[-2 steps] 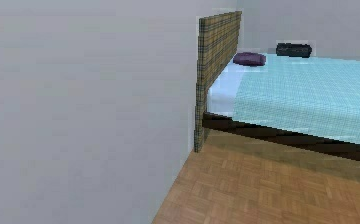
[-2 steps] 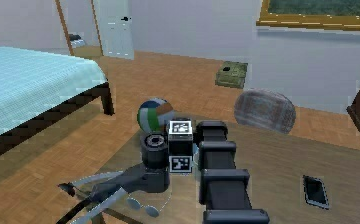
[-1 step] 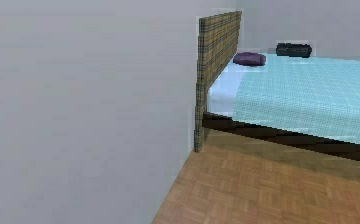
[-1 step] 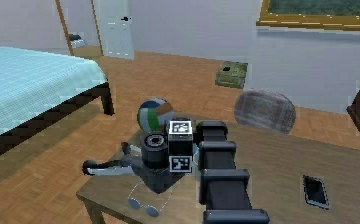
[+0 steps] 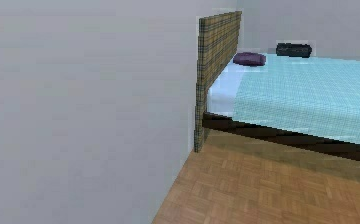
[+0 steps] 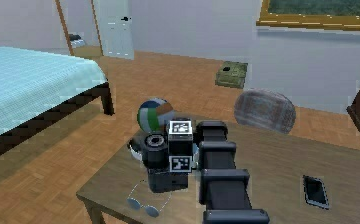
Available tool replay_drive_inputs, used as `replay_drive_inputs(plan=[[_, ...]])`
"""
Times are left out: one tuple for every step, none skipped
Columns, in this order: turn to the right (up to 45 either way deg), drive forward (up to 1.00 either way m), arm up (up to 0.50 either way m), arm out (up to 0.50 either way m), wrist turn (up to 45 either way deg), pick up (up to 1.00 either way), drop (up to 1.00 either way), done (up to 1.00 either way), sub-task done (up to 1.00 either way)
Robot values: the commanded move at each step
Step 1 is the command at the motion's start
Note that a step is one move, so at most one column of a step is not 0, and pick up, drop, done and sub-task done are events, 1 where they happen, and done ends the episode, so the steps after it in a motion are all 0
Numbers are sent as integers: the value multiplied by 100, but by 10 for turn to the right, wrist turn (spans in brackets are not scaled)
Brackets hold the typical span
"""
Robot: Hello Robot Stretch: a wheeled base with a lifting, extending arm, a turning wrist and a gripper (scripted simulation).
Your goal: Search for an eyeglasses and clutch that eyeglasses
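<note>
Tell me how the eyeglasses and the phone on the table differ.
The eyeglasses are a thin wire outline with two round lenses, while the phone is a solid, dark, flat slab. The eyeglasses lie left of the arm in the arm side view, and the phone lies right of it. Both rest on the wooden table.

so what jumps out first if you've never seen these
The bed with its pale turquoise cover and woven headboard dominates the forward view's right. In the arm side view, the dark arm lies over a wooden table, with a colourful ball and eyeglasses near it.
</note>
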Motion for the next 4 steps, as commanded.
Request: replay_drive_inputs(plan=[[0,0,-30,0,0,0,0,0,0],[0,0,0,0,0,100,0,0,0],[0,0,10,0,0,0,0,0,0],[0,0,0,0,0,0,0,100,0]])
